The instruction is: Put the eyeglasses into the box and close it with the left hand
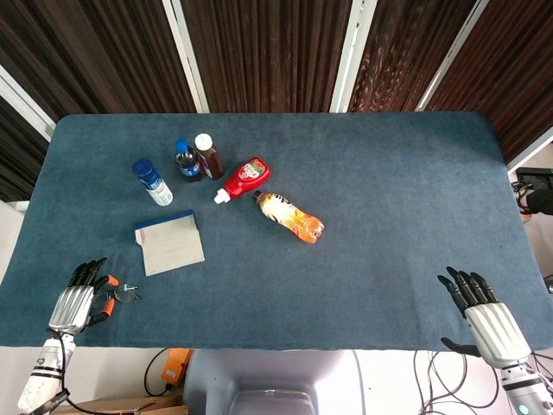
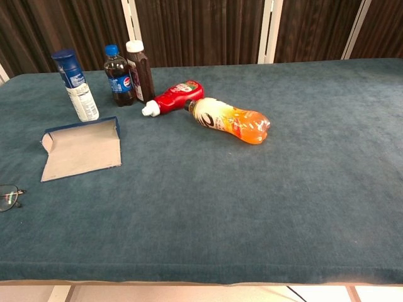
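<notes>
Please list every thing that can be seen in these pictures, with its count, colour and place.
table: one, dark blue-green cloth top, fills both views.
eyeglasses: one pair, thin dark frame, near left edge.
box: one, open, blue outside and pale inside, behind the eyeglasses.
spray can: one, white with blue cap, upright, behind the box.
cola bottle: one, dark with blue cap, upright.
brown bottle: one, white cap, upright beside the cola bottle.
ketchup bottle: one, red, lying down.
orange drink bottle: one, lying beside the ketchup bottle.
left hand: silver, dark fingers, orange tips, open by the eyeglasses.
right hand: silver, dark fingers, open at the near right corner.
</notes>
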